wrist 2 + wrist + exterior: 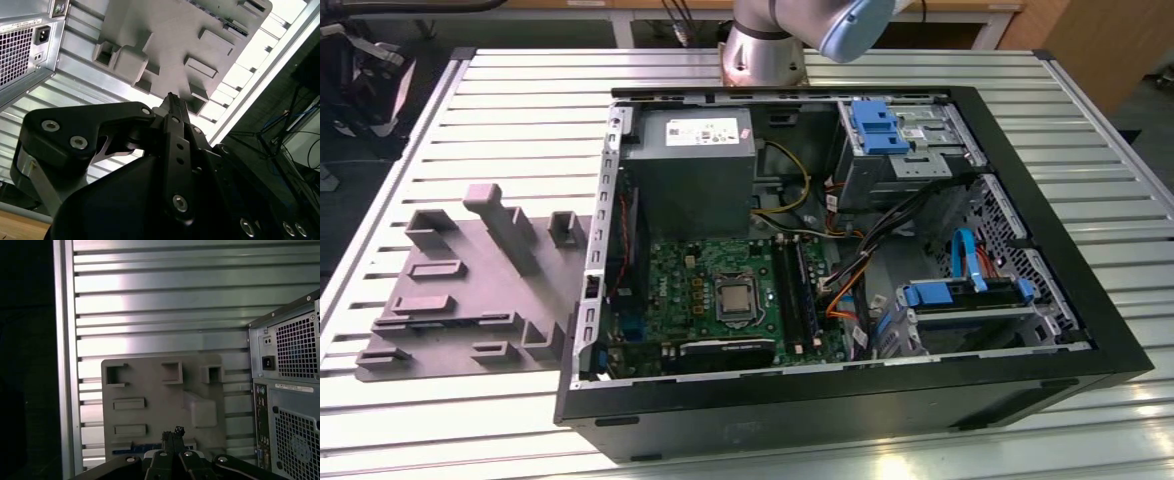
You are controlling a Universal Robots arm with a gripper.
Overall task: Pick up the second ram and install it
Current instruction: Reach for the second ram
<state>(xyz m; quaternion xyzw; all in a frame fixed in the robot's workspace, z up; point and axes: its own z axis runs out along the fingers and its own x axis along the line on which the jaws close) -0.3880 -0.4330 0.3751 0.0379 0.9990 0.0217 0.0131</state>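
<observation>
**Jaws together above the grey tray, nothing held**

In the exterior view the grey moulded tray (454, 300) lies on the slatted table (520, 90) at nine o'clock of the open computer case (854, 400), just beside its wall. In both wrist views the gripper (172, 432) (170, 98) points down at this tray's edge. Its jaws are pressed together with no gap showing and nothing between them, and they hang clear of the tray.

I cannot pick out the second ram for certain. In the first wrist view a thin bluish strip (137, 447) lies at the tray's edge just beside the jaws' tips, and I cannot tell whether that is it.

Inside the case the green board (680, 290) sits at seven o'clock, with its long black slots (798, 290) along its three o'clock side. The grey power supply (694, 170) is at eleven o'clock, and blue-tabbed drive bays (874, 125) are at one o'clock. The arm's base (767, 40) stands at twelve o'clock of the table.
</observation>
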